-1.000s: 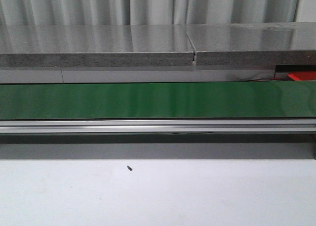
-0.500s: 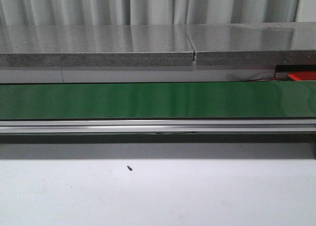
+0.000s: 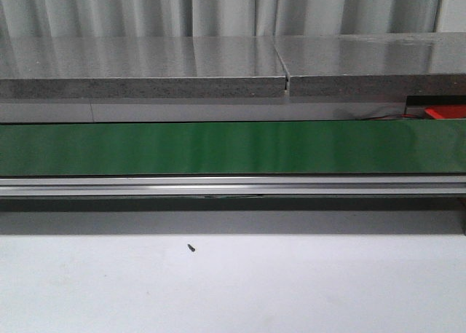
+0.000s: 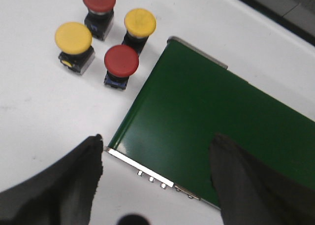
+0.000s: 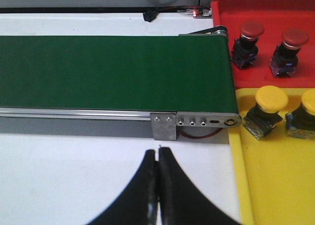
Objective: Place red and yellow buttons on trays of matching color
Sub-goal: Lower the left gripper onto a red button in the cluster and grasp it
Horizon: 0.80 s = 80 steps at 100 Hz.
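Overhead, left tool (image 4: pixel 156 178) spread wide above the green belt (image 4: pixel 216 112); right tool (image 5: pixel 158 185) pinched together, empty.

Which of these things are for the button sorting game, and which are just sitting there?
For the job:
red buttons and yellow buttons waiting on the white table
red tray and yellow tray, two matching buttons already on each
green conveyor belt
left tool, open; right tool, shut

Just lying about:
small dark screw
grey curtain
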Each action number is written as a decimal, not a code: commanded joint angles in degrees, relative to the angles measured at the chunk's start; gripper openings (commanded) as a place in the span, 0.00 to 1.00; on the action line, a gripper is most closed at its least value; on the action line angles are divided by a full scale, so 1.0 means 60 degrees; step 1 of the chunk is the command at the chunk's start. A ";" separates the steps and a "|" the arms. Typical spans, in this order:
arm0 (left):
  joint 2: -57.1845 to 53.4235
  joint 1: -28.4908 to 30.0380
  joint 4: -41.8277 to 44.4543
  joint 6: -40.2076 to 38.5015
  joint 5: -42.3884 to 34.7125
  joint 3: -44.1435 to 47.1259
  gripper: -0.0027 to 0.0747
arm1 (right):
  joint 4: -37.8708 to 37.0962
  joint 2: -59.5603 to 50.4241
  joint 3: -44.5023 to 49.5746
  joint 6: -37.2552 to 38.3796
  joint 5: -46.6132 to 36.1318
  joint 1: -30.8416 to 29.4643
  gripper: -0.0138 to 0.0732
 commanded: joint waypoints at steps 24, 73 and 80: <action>0.2600 0.0026 -0.0172 -0.0643 0.1248 -0.2600 0.60 | 0.0049 0.0015 -0.0233 0.0000 -0.0630 -0.0003 0.08; 0.4709 0.0031 0.0470 -0.1564 0.1850 -0.4267 0.60 | 0.0049 0.0015 -0.0233 0.0000 -0.0626 -0.0003 0.08; 0.4871 0.0098 0.0451 -0.1765 0.1799 -0.4397 0.60 | 0.0049 0.0015 -0.0233 0.0000 -0.0626 -0.0003 0.08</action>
